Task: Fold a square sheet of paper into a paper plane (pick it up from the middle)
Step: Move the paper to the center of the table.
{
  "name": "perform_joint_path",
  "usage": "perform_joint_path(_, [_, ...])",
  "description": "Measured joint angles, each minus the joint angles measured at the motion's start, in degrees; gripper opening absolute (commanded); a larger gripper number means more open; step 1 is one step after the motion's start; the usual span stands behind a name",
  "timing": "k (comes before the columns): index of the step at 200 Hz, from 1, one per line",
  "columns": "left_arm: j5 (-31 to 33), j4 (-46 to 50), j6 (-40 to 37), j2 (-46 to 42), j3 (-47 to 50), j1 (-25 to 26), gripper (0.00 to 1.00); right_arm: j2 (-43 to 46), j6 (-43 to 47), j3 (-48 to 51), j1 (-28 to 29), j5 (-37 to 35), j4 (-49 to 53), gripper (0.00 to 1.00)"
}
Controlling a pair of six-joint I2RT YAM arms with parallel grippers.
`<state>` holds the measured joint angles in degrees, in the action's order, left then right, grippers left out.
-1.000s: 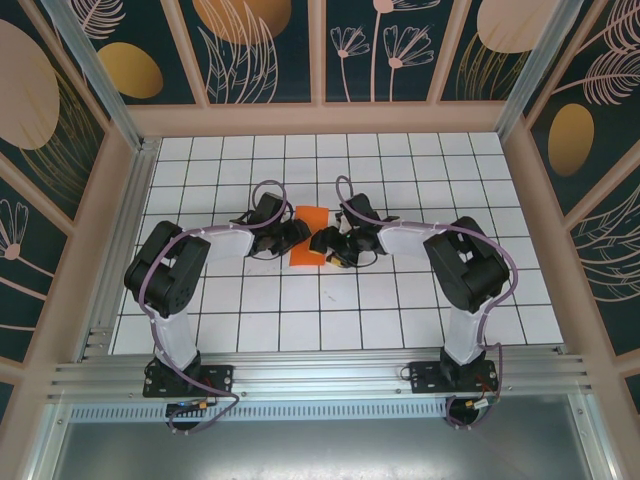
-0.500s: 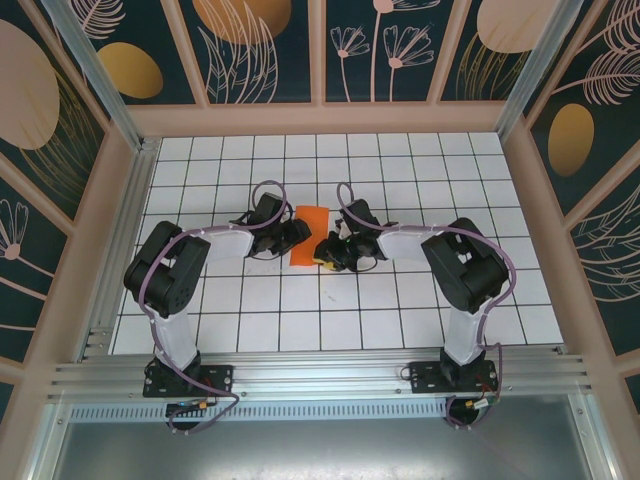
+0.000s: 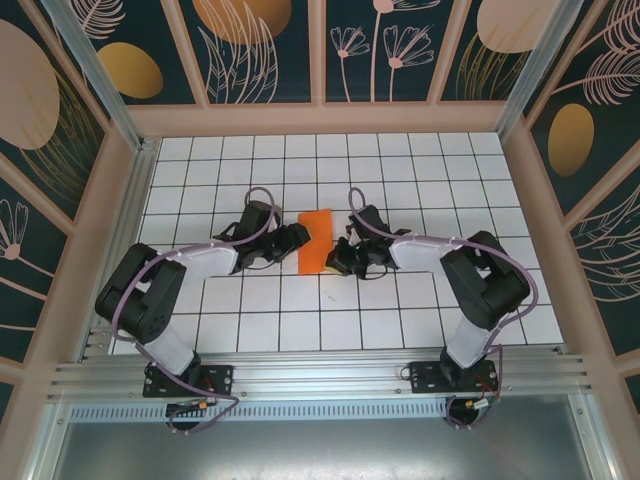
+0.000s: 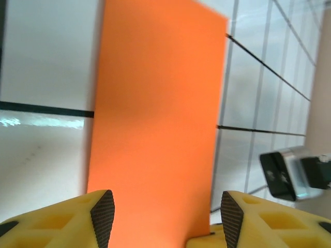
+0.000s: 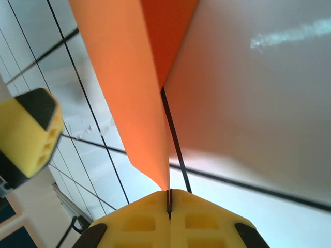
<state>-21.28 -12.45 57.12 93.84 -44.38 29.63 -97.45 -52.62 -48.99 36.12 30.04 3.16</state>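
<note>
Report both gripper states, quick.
Left gripper: open, at the orange paper.
Right gripper: shut, pinching the orange paper's edge.

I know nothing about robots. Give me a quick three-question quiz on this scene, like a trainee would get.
1. True or false: the right gripper is shut on the paper.
2. Which one stands open? A. left gripper B. right gripper
3. Fill in: the paper's colour is ____.

Key: 1 true; 2 A; 3 orange.
</note>
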Motion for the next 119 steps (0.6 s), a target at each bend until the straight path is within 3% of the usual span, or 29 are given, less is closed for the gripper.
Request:
perform_joint_path(45, [-3.5,-4.9,0.0,-0.5,0.8,0.4,0.55,4.1,2.8,3.1,0.0,0.1,6.8,0.0])
perform_joint_path(84, [-3.8,-5.3,-0.8,4.2,-2.3,2.3,0.47,4.2,4.3,3.2,0.1,0.1,9.0,0.0])
perform_joint_path(119, [-2.9,-4.6,-1.6,8.7,-4.2,2.3,0.42,4.2,4.5,3.2,0.1,0.0,9.3,0.13])
